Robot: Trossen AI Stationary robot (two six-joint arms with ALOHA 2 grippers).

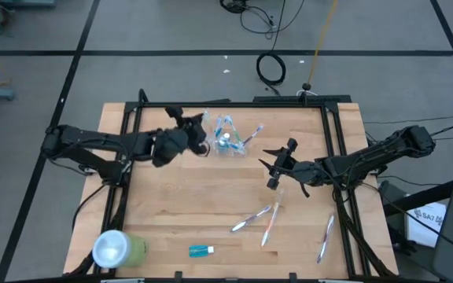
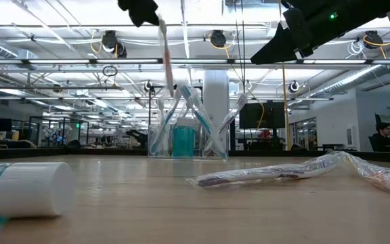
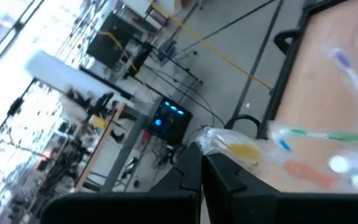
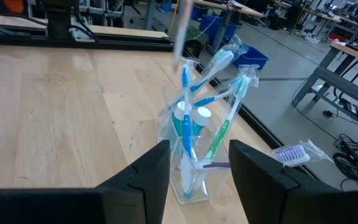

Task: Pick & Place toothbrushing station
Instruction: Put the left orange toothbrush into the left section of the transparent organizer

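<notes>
The toothbrushing station, a small clear cup (image 1: 228,141) (image 2: 188,139) (image 4: 190,149), stands upright on its base at the far middle of the table. Several wrapped toothbrushes and two blue tubes stand in it. Just left of it and higher up, my left gripper (image 1: 197,135) (image 2: 142,9) (image 3: 201,167) is shut on a pale wrapped toothbrush (image 2: 165,54) (image 4: 181,28). This brush hangs down toward the cup's left side. My right gripper (image 1: 277,165) (image 4: 194,174) hovers open to the right of the cup, pointing at it, with nothing between its fingers. My left gripper pinches the wrapped toothbrush at its upper end (image 2: 158,22) between its two shut fingers. The brush hangs nearly upright below the fingers, clear of the table. Its lower end (image 2: 170,91) reaches down among the heads of the brushes in the cup; whether it touches them I cannot tell.
Three wrapped toothbrushes (image 1: 250,218) (image 1: 272,224) (image 1: 325,236) lie loose on the near right of the table. A light-green cup (image 1: 118,248) stands upright at the near left corner. A small blue tube (image 1: 201,250) lies by the near edge.
</notes>
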